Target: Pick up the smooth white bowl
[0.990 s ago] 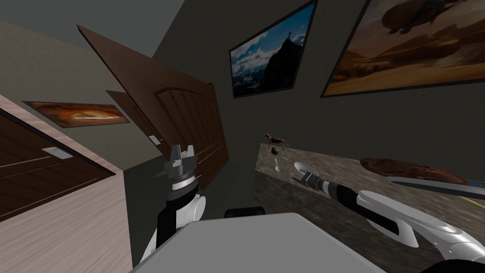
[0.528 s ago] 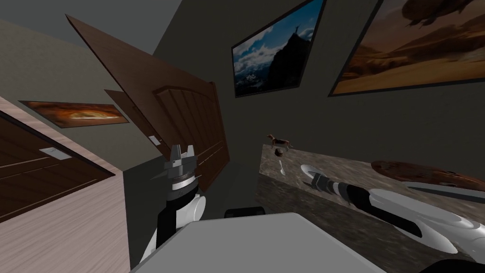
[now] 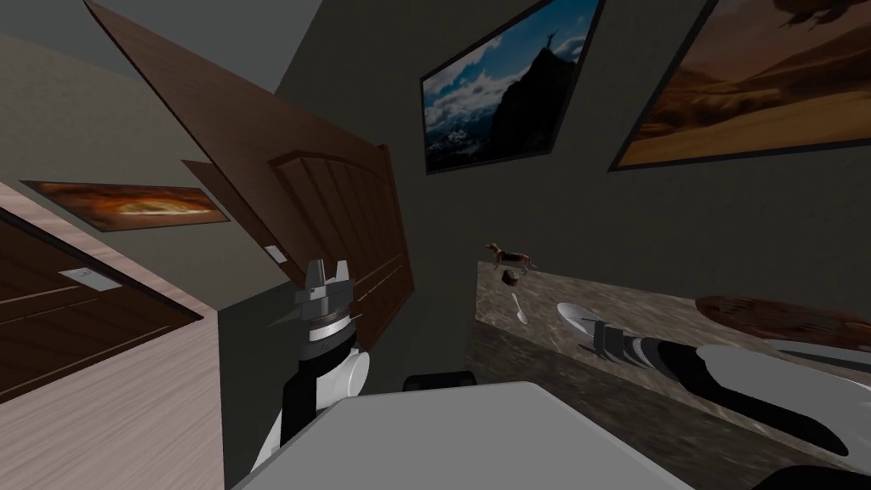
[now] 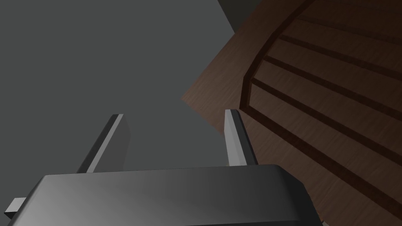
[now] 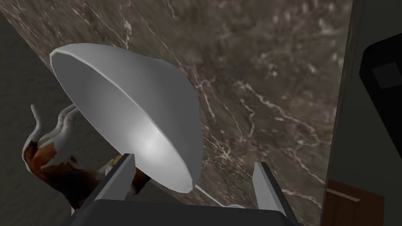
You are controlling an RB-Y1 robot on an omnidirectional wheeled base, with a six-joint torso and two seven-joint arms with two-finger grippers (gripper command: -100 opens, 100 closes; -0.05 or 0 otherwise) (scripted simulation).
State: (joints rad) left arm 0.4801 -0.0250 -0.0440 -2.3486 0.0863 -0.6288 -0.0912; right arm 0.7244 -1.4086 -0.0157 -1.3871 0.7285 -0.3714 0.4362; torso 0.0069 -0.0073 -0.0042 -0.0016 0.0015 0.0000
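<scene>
Smooth, round, grey-white bowl (image 5: 129, 110) near front edge of veined brown marble counter (image 5: 255, 78). Right gripper (image 5: 194, 184) unclenched, thin blades spread at its rim. Left gripper (image 4: 174, 113) spread too, holding nothing, beside panelled wood door (image 4: 322, 98).

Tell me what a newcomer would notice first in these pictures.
The white bowl on the dark marbled counter stands out first, with the open right gripper close at its rim. Near it stands a brown-and-white dog figurine, and the left gripper is held up, open, before a brown door.
</scene>
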